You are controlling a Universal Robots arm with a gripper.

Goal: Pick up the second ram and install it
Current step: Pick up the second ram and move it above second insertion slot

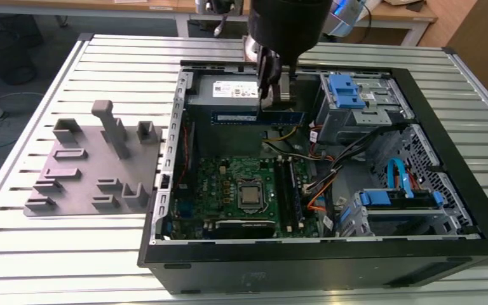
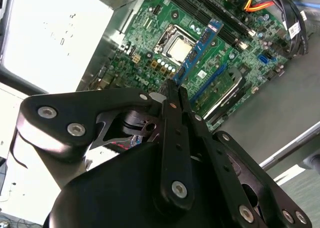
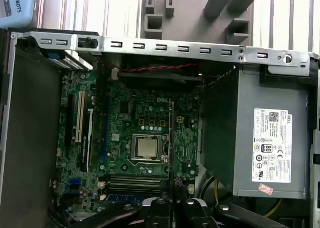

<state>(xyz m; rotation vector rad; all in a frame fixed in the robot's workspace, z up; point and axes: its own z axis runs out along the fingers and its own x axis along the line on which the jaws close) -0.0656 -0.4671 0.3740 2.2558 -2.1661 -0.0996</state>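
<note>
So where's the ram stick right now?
In the exterior view, the ram hangs in the jaws of the gripper over the open case, right beside the grey power supply.

1. Computer case (image 1: 329, 264): lies open side up on the table (image 1: 74, 254), toward the exterior view's right.
2. Holder block (image 1: 91, 168): rests on the table just beside the case, on the exterior view's left.
3. Motherboard (image 1: 218, 184): lies flat in the case, in its near left part.
4. Processor socket (image 1: 250, 192): sits mid-board, with the memory slots (image 1: 291, 190) just to its right.
5. Power supply (image 1: 227, 92): stands behind the motherboard, in the far left corner.
6. Drive cage (image 1: 358, 95): stands right of the power supply, with cables (image 1: 345, 159) in front of it.
7. Second ram (image 1: 257, 117): hangs level over the case, clamped in the gripper (image 1: 271, 105), in front of the power supply and clear of the slots.
</note>
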